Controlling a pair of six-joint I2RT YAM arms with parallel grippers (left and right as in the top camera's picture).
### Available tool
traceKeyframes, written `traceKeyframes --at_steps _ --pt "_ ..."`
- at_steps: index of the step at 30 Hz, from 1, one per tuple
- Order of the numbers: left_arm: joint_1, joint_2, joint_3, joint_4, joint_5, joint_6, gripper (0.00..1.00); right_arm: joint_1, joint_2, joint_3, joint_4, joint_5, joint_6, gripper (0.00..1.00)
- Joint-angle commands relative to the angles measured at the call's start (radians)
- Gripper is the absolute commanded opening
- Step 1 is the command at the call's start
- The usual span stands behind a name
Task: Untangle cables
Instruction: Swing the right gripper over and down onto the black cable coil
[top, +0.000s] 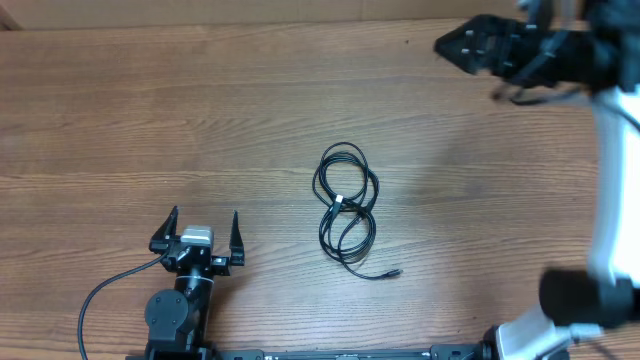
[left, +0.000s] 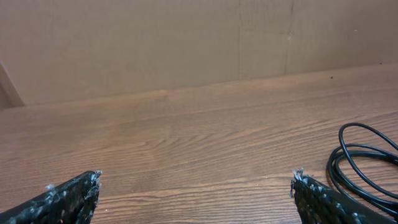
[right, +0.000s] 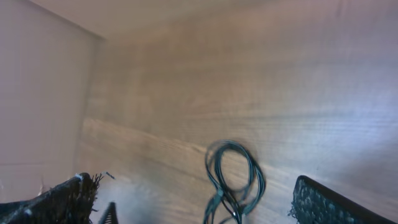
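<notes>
Overhead view: the cables (top: 341, 203) lie near the middle of the wooden table (top: 150, 120), gathered in one loose coil of overlapping loops; a small pale spot shows where the strands cross; one thin end with a plug (top: 397, 271) trails out toward the near edge, on the right; the two cords cannot be told apart within the coil. The left gripper (top: 204, 215) sits low and to the left of the coil, well apart from it; its fingers are spread wide with nothing between them. The right gripper (top: 450, 47) is at the far right corner, raised and blurred, well apart from the coil; its opening is unclear from here.

Left wrist view: the left gripper (left: 196, 179) shows both fingertips at the bottom corners, far apart, over bare wood; it grips nothing and touches nothing; part of the cables (left: 333, 167) curves in at the right edge, beyond the right-hand fingertip.

Right wrist view: picture soft; the right gripper (right: 193, 185) has its fingers at opposite bottom corners, widely parted and empty; the cables (right: 213, 168) lie on the table below, between the two fingers in the frame, untouched.
</notes>
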Motion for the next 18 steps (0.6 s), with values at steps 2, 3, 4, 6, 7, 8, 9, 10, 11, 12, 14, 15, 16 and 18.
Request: traceKeyframes --at_steps 2,3,4,6,7,8,9,10,11,12,14,15,16,18 --pt "0.006 -0.007 -0.003 0.014 -0.006 0.023 1.00 0.044 0.106 0.013 -0.011 -0.047 -0.012 1.00" --pt "0.006 -0.007 -0.003 0.018 -0.002 0.016 1.00 0.052 0.124 0.013 -0.014 -0.047 -0.015 1.00" --pt "0.006 -0.007 -0.003 0.018 -0.002 -0.014 0.99 0.072 0.155 0.012 -0.024 -0.050 -0.051 1.00" --pt "0.006 -0.007 -0.002 0.017 0.047 -0.044 1.00 0.116 0.185 0.011 -0.034 -0.050 -0.104 1.00" --pt "0.006 -0.007 0.000 0.016 0.071 -0.044 0.99 0.140 0.189 0.007 -0.033 -0.046 -0.124 1.00" --pt "0.006 -0.007 0.007 0.009 0.117 -0.045 1.00 0.168 0.192 0.005 -0.033 -0.031 -0.143 1.00" --pt "0.006 -0.007 0.017 -0.001 0.136 -0.053 1.00 0.194 0.192 0.005 -0.033 0.003 -0.143 1.00" --pt "0.006 -0.007 0.037 -0.024 0.135 -0.076 1.00 0.222 0.192 0.004 -0.033 0.050 -0.143 1.00" --pt "0.006 -0.006 0.065 -0.055 0.135 -0.082 1.00 0.255 0.192 0.004 -0.033 0.114 -0.143 1.00" --pt "0.006 -0.006 0.098 -0.086 0.129 -0.081 1.00 0.289 0.192 0.004 -0.036 0.188 -0.142 1.00" --pt "0.006 0.000 0.191 -0.158 0.097 -0.063 1.00 0.353 0.192 -0.002 -0.037 0.306 -0.131 1.00" --pt "0.006 0.008 0.229 -0.181 0.082 -0.053 1.00 0.380 0.192 -0.005 -0.037 0.347 -0.132 1.00" --pt "0.006 0.033 0.308 -0.222 0.046 -0.042 1.00 0.431 0.193 -0.008 -0.032 0.426 -0.132 1.00" --pt "0.006 0.090 0.428 -0.275 0.026 -0.017 1.00 0.474 0.198 -0.010 -0.010 0.492 -0.132 1.00"
